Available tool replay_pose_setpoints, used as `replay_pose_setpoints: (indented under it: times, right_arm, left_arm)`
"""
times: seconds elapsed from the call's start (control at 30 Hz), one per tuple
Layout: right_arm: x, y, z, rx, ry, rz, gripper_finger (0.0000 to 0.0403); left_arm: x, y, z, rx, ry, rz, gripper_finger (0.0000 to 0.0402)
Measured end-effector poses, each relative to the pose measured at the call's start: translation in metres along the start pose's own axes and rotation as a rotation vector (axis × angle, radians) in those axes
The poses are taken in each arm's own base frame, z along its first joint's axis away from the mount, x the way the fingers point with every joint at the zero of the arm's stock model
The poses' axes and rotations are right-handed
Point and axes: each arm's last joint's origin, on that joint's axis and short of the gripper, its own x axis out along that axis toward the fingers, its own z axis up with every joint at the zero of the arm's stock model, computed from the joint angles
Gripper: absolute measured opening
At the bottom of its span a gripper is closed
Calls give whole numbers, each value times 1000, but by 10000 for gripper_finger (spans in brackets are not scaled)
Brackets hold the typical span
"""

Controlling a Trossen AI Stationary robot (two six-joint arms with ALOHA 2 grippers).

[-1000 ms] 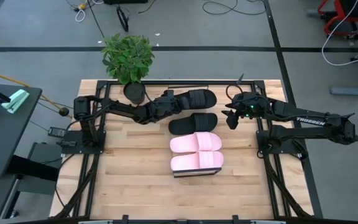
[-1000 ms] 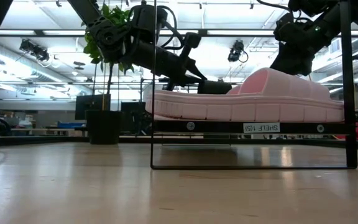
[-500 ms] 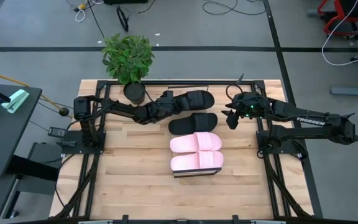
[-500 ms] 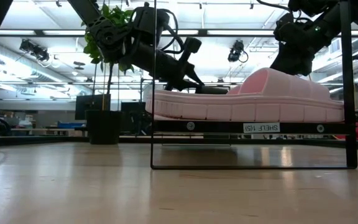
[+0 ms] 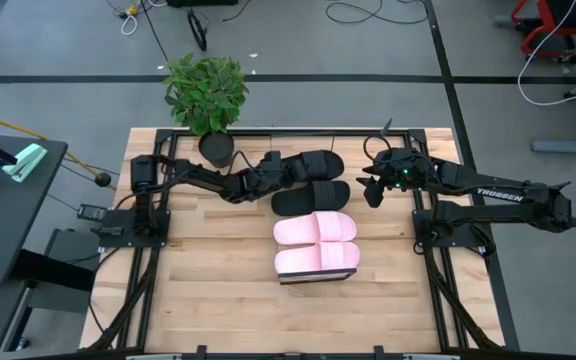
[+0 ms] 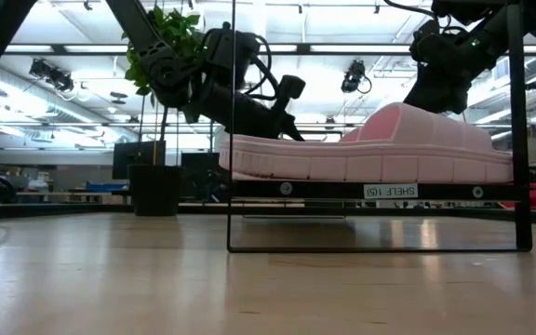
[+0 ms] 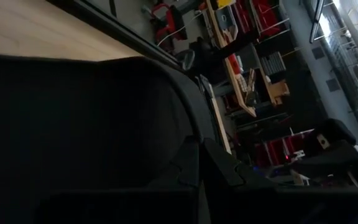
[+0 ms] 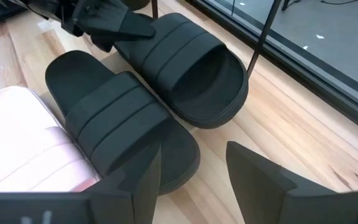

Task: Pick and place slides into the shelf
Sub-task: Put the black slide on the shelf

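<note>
Black slide at the back point(image 5: 313, 164) sits in the left gripper point(image 5: 286, 168), which reaches in from the left over the rear of the table; its jaws look clamped on the heel end of that slide, as the right wrist view shows dark fingers pinching its rim. Long axis of this slide runs left-right, toe pointing right, and it lies just behind the second black slide point(image 5: 311, 198), touching or nearly so. Next forward, two pink slides point(image 5: 315, 243) lie side by side on the shelf point(image 5: 318, 277), which stands mid-table; the second black slide seems to rest on the shelf's rear part, cannot tell for sure. Carried slide is already at its place at the shelf's rear end, so the coming move is likely the left gripper opening to let it go. Right gripper point(image 5: 373, 188) waits just right of the black slides, jaws apart, holding nothing. Writing: shelf front label reads "SHELF 1(5)" point(image 6: 390, 190); right arm carries "TROSSEN" point(image 5: 499, 196). Potted plant point(image 5: 206, 95) stands at the back left edge.
</note>
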Motion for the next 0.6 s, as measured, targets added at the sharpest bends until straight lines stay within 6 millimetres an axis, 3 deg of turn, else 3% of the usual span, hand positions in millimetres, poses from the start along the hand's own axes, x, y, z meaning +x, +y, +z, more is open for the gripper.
replay_pose_setpoints:
  times: [0.6]
  right_arm:
    - [0, 0, 0, 9, 0, 1, 187]
  left_arm:
    - [-1, -1, -2, 5, 16, -9, 7]
